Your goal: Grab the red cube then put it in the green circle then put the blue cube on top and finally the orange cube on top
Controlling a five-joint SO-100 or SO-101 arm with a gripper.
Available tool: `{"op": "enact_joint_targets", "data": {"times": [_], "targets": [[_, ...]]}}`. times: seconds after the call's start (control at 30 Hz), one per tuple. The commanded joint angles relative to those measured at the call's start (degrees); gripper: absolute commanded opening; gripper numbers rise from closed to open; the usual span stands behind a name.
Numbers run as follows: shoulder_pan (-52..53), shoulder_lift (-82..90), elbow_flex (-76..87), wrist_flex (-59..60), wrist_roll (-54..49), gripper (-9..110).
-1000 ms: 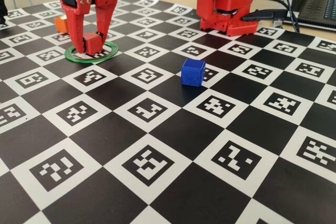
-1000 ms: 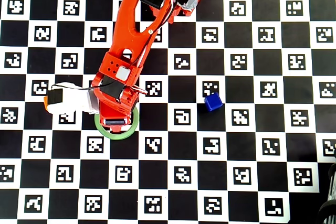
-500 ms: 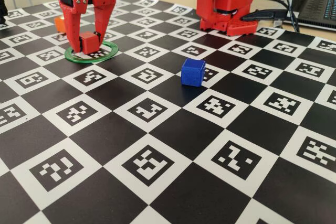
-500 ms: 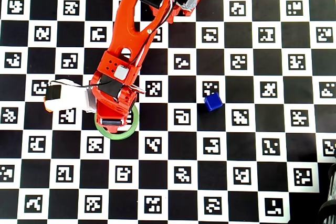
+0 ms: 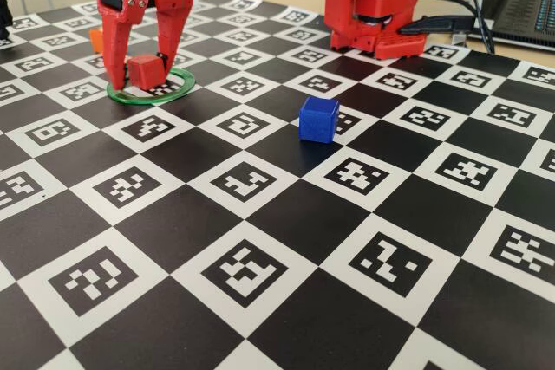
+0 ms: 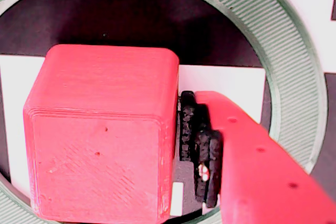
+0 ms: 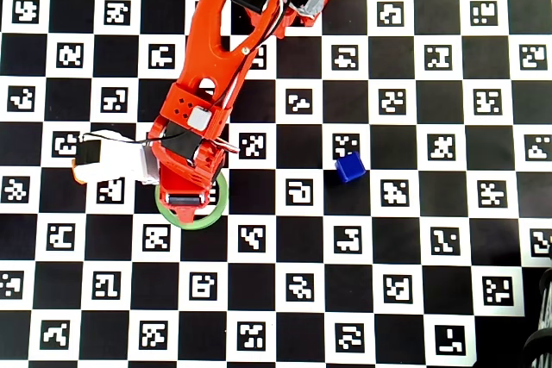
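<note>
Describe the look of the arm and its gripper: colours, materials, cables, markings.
The arm is bright red printed plastic, with black motor blocks at the joints and thin dark cables along the links. The gripper has two slim red fingers; the wrist view shows one finger with small dimples and black ribbed padding on its inner face. A white wrist camera housing sits beside it.

Red cube (image 6: 100, 135) hidden under the arm (image 7: 211, 101) from overhead; ring (image 7: 191, 218) half covered there too. Orange cube (image 5: 96, 38) mostly behind a gripper finger (image 5: 114, 49) in the fixed view, only an orange sliver (image 7: 76, 170) showing overhead beside the white wrist camera (image 7: 112, 159). In the wrist view, ring cut off by the top, left and bottom edges, second finger out of frame, so grip unclear. Laptop (image 5: 525, 6) cropped at right.
</note>
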Motion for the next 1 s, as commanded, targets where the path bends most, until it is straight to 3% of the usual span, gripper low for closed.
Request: {"op": "enact_joint_targets", "data": {"times": [0.0,0.57,0.8,0.97], "targets": [[0.4,4.1,-0.4,0.0,-0.3,34],[1.2,11.0,-9.3,11.9,2.5,42],[0.3,19.2,-14.6,24.0,4.4,43],[-4.6,25.4,-16.0,32.8,11.7,43]]}}
